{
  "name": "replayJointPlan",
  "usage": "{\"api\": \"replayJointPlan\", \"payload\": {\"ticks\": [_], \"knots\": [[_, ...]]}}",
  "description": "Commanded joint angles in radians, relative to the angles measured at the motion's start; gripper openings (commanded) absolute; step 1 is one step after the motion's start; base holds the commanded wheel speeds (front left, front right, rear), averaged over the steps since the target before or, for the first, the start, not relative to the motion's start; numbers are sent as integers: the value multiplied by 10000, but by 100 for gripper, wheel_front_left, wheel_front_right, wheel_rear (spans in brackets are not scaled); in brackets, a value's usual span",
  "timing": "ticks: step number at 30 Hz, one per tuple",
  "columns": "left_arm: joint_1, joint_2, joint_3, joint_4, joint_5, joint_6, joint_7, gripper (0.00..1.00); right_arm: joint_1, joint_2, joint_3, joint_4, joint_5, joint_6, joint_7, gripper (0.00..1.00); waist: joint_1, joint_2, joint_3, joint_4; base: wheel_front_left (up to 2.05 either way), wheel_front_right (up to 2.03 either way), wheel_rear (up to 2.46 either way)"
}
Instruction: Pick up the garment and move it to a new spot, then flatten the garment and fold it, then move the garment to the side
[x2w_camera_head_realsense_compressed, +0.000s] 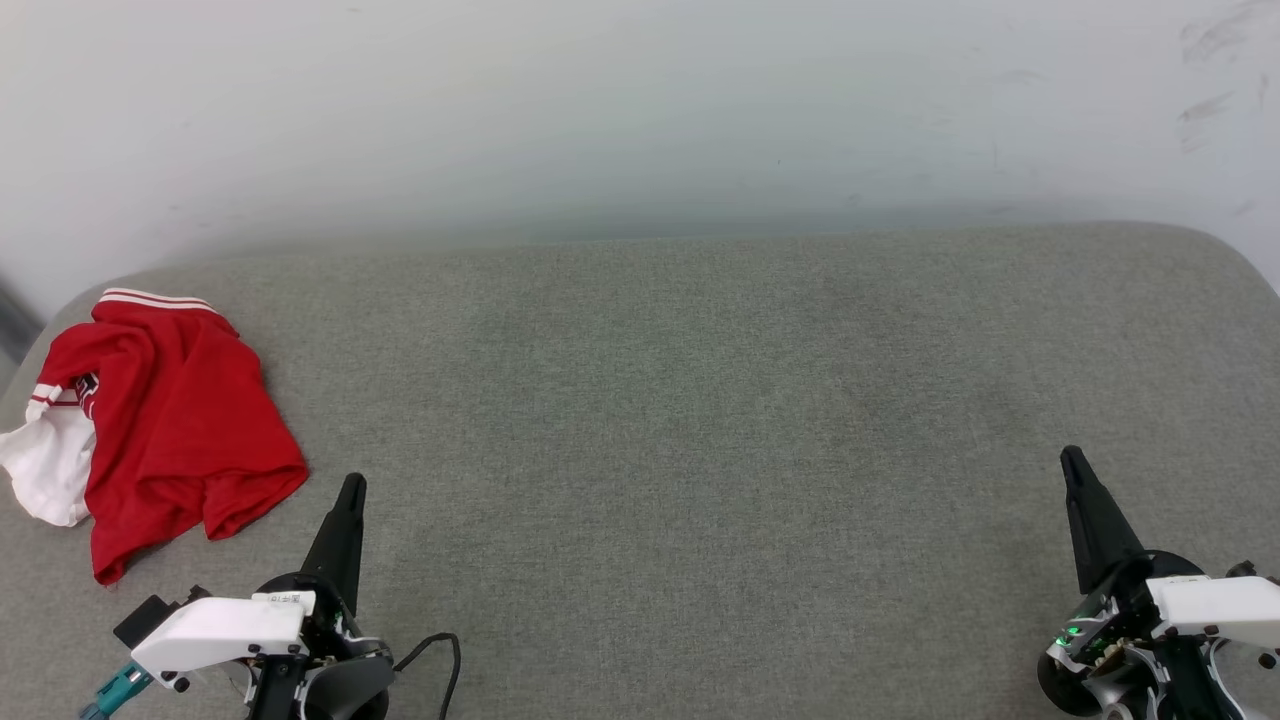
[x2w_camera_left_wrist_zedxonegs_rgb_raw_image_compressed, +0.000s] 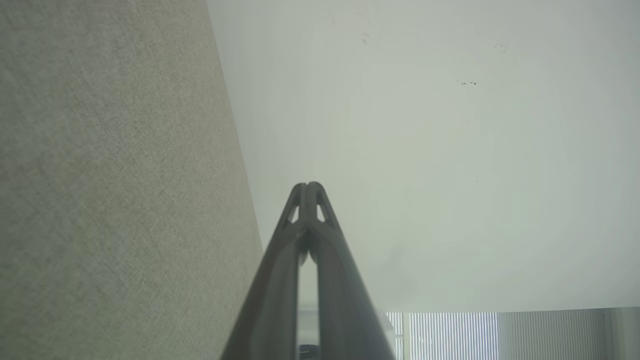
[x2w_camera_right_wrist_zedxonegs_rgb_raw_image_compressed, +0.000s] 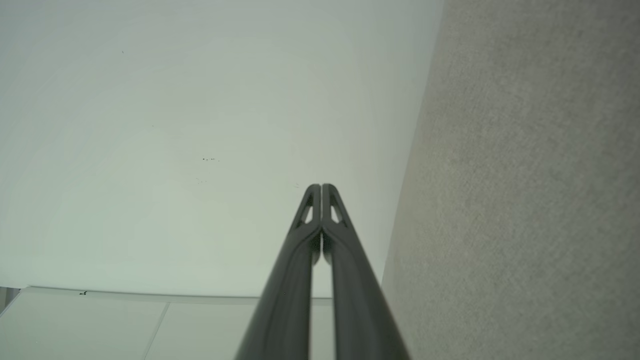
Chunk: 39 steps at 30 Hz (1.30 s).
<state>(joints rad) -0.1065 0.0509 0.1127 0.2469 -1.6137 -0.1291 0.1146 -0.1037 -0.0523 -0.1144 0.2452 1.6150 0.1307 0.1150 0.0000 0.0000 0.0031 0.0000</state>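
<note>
One grey fabric surface (x2w_camera_head_realsense_compressed: 700, 450), pale wall (x2w_camera_head_realsense_compressed: 640, 100) behind, garment (x2w_camera_head_realsense_compressed: 170, 420) at left

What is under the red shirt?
The red shirt lies crumpled on the grey padded surface, which shows beside it. Whether anything else hides beneath its folds cannot be seen, because the cloth covers that spot.

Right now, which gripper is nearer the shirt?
Left. The left gripper, jaws shut, lies just right of the shirt, apart from it. The right gripper is far across the grey surface, on the opposite side.
</note>
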Motion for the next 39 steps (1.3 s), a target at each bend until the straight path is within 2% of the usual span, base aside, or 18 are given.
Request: {"api": "replayJointPlan", "payload": {"ticks": [1, 39], "knots": [[-65, -10, 22, -5, 14, -39, 17, 0, -100, 31, 7, 6, -44, -1, 4, 0, 0, 0, 0, 0, 0, 0, 0], [-65, -10, 21, -5, 15, -40, 16, 0, -100, 31, 8, 5, -43, 0, 3, 0, 0, 0, 0, 0, 0, 0, 0]]}}
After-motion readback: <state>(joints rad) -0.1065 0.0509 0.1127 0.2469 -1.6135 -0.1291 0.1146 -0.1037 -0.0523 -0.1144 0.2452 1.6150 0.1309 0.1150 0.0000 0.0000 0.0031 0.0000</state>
